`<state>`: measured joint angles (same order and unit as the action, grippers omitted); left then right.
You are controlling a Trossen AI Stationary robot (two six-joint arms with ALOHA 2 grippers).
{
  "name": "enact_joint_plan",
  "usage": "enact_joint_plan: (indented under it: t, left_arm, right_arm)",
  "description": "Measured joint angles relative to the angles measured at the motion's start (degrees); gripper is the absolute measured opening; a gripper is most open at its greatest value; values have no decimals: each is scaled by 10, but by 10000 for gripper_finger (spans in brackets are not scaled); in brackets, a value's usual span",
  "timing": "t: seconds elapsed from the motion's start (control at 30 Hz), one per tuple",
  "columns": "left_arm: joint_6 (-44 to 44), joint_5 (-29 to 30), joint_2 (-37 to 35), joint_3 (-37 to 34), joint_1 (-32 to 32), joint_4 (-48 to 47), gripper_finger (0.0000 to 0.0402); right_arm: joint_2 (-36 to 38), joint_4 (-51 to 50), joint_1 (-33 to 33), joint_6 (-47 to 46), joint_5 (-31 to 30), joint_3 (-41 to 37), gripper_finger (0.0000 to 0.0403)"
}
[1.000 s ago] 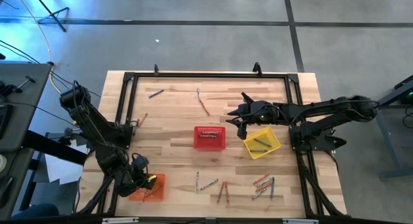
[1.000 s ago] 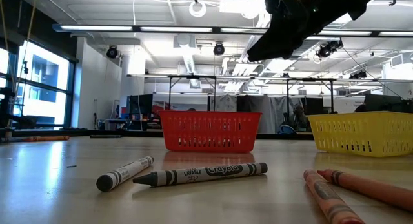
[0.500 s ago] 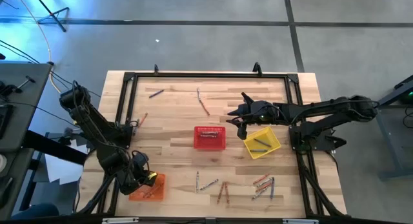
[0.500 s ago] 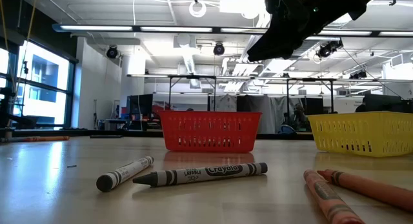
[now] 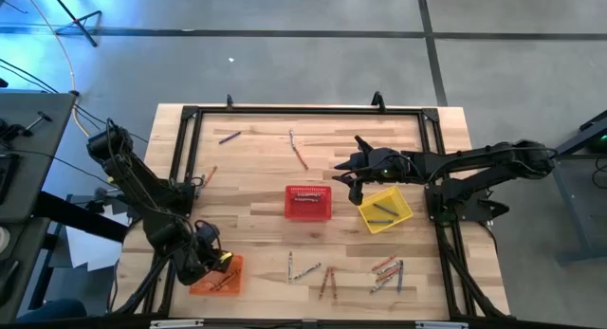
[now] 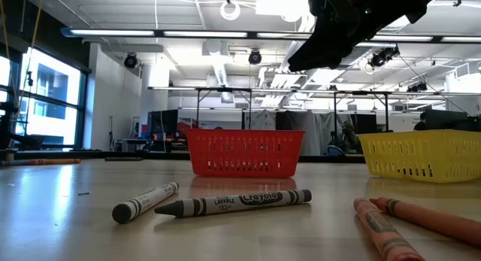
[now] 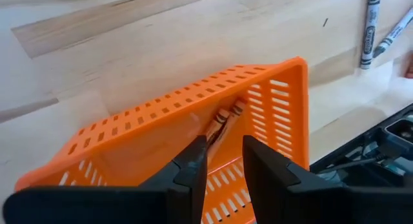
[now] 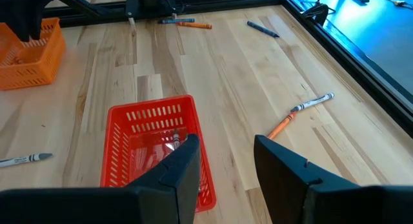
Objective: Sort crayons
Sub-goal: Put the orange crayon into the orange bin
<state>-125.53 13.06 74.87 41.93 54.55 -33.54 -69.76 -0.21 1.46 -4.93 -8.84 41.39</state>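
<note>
Crayons [image 5: 383,270] lie scattered on the bench [image 5: 256,168], and the relation your next move turns on is which arm sits nearer to which of them, taken from the red basket [image 5: 308,202]. Your left claw [image 7: 224,161] hangs over the orange basket [image 7: 193,130], well off from the red basket toward the bench's near left corner; its fingers stand apart with nothing between them, and orange crayons [image 7: 222,119] lie inside that basket just beyond the tips. Your right claw [image 8: 222,161] hovers just beside the red basket on the yellow basket's [image 5: 384,208] side, fingers spread and empty. The nearest loose sticks to it look to be the orange and grey pair [image 8: 302,112] on the far side of the red basket, lying end to end, long axes slanted across the claw's line of sight. The bigger cluster sits nearer than the red basket, over on the right arm's side; I judge the right arm the better reach there.
</note>
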Motion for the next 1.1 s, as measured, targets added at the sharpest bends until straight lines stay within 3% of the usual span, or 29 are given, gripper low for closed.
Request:
enact_joint_plan:
  t: [0.4,0.73,0.93,1.1]
  left_arm:
    - [144,70,0,0,-68,126,87]
    - [379,84,-1,0,-202,183,87]
    - [515,84,-12,0,-287,168,87]
    - [599,63,-16,0,-360,72,87]
  right_arm:
    - [0,0,0,0,0,0,140]
    - [0,3,0,0,0,0,140]
    - [0,3,0,0,0,0,140]
    - [0,2,0,0,0,0,140]
